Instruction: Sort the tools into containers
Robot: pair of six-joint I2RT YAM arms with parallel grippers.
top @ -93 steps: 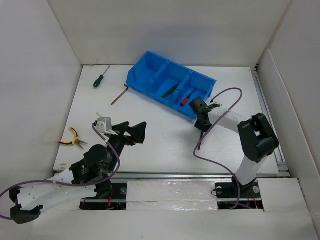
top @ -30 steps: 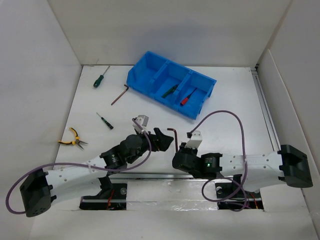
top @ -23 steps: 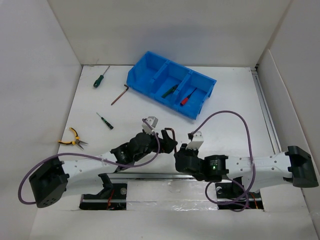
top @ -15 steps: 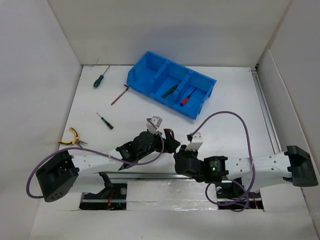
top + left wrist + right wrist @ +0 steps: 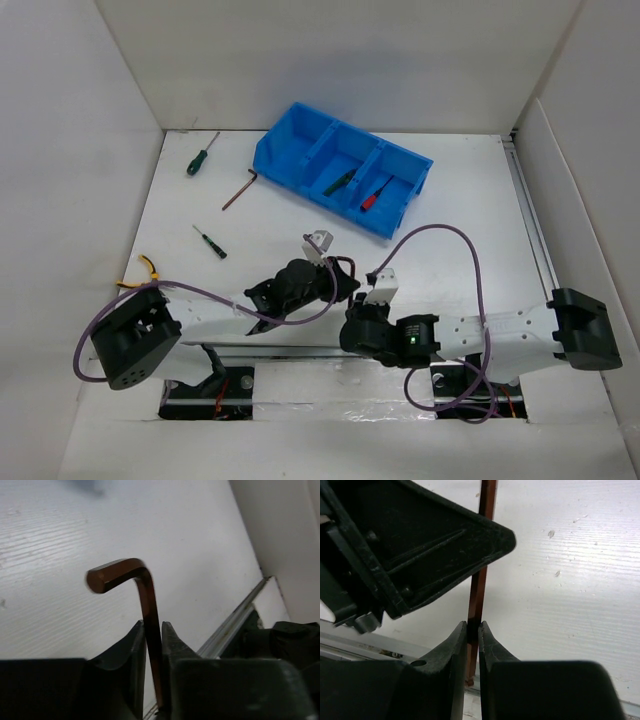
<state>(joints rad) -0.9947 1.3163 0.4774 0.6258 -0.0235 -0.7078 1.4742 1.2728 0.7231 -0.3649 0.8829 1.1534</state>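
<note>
— Where is the hex key (image 5: 148, 605)?
— Near the front edge of the tabletop (image 5: 280, 225), well short of the blue bin (image 5: 285, 172). The left end effector (image 5: 153, 630) and the right end effector (image 5: 472, 629) are both clamped on its shaft.
— The risk?
— If either arm pulls before one lets go, the key could twist or slip loose.

white tubular left arm (image 5: 205, 312) and right arm (image 5: 500, 333), black joint housings (image 5: 135, 345); purple cable (image 5: 440, 230) looping off each; small green light (image 5: 413, 340).
</note>
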